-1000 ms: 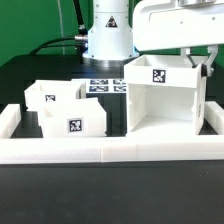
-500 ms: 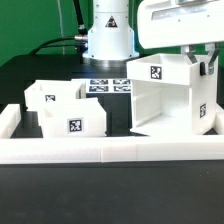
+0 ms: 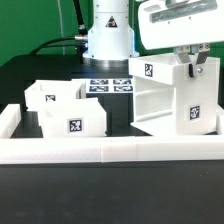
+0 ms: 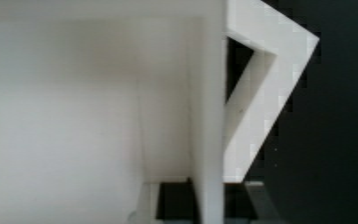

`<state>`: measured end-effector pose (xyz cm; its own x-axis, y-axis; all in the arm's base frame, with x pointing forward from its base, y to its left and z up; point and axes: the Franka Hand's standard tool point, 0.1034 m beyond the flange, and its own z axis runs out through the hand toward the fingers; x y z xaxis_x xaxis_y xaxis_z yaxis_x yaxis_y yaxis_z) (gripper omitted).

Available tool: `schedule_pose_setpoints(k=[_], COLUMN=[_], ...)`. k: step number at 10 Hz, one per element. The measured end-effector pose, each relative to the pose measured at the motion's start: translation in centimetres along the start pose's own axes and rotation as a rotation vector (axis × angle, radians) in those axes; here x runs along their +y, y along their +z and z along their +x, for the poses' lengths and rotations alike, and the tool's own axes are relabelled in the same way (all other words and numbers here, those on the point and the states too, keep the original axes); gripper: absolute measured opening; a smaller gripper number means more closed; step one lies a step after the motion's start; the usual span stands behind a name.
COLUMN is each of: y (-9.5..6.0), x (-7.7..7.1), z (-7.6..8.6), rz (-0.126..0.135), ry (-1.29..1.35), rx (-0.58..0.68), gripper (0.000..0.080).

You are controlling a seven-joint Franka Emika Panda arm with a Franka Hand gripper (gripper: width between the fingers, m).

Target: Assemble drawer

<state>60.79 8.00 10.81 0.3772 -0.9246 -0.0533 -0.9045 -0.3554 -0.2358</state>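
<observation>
The tall white drawer housing (image 3: 165, 100) stands at the exterior view's right, turned at an angle, with one tag on its top and one on its side. My gripper (image 3: 190, 62) comes down from above and is shut on the housing's upper wall. In the wrist view the thin white wall (image 4: 211, 110) runs between my dark fingers (image 4: 181, 203), with my gripper (image 4: 213, 203) closed round it. Two small open-topped trays sit at the left, one tray at the back (image 3: 50, 95) and one tray nearer the front (image 3: 75, 120), both apart from the housing.
A long low white border wall (image 3: 110, 151) runs across the front and up the left side. The marker board (image 3: 108, 86) lies flat behind the trays. The robot's base (image 3: 108, 35) stands at the back.
The housing has turned in my grip: its open front has swung toward the exterior view's left and a tagged side now faces the camera. The trays have not moved.
</observation>
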Motion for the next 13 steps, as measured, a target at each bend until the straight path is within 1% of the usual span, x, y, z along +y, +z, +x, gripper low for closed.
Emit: schedule_pose_setpoints(k=[1,5,7,8,9,10,12,13], y=[-0.1,-0.1,0.2,0.6,0.8,1.1,1.5,1.6], x=[0.0,-0.2,-0.4,-0.8,-1.6,-2.3,-3.3,-3.4], z=[0.3,-0.1,-0.1,0.0,0.1,0.3,0.5,0.7], rz=[0.004,0.013,0.016,0.01,0.006,0.01,0.003,-0.016], ry=[0.056,0.238,0.288,0.286,0.286,0.284,0.286,0.288], rx=[-0.002,-0.021,-0.032,-0.038,-0.045,-0.048,-0.057,-0.068], gripper=[0.0042,0.0042,0.0042,0.0042,0.0042,0.0042,0.0044,0.0044])
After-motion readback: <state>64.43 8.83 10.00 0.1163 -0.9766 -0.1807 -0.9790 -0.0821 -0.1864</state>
